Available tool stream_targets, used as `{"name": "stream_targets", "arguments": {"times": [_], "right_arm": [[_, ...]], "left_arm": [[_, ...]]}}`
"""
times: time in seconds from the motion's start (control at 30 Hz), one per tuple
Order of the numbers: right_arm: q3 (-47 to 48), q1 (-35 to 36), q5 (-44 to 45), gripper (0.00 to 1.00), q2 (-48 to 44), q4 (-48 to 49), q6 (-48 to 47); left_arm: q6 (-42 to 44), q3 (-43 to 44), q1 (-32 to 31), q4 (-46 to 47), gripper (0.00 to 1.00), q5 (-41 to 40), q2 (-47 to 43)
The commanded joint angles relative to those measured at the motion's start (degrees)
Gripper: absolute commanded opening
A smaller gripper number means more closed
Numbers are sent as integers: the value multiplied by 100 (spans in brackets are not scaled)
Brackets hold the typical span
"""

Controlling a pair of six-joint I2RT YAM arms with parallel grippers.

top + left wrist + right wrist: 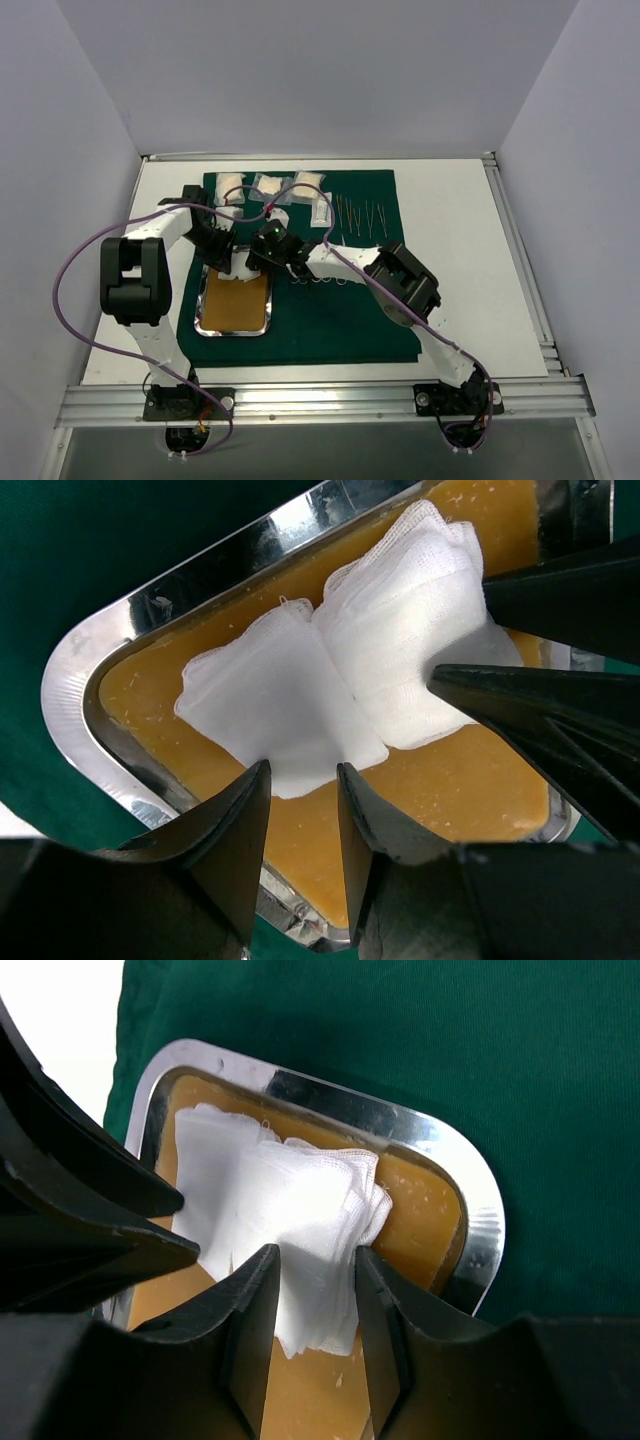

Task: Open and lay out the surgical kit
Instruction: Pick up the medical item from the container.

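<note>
Gauze [330,670] is lying in the steel tray [90,670]; I'm unpacking it. Left gripper [297,777] and right gripper [312,1258] are straddling it, and I cannot tell whether either is clamping. Next I'm needing firm pinches.

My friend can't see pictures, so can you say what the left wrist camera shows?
Two white folded gauze pads lie on the tan liner of a shiny rectangular steel tray on a dark green cloth. The left pincer straddles the near pad's edge at the bottom; the right pincer reaches in from the right around the other pad.
</note>
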Motion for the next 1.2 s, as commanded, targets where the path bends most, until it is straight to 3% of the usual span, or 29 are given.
{"name": "stream_targets", "arguments": {"times": [0.0,0.2,0.6,1.17], "right_arm": [[13,-46,-100,32,173,126,175],[224,77,383,29,85,-341,-88],[-13,24,146,0,7,99,175],[-821,-63,181,0,-1119,661,78]], "left_arm": [[26,50,-24,204,42,-3,89],[26,41,-33,230,42,15,115],[44,32,-24,204,42,32,115],[105,76,-24,98,42,15,-61]]}}
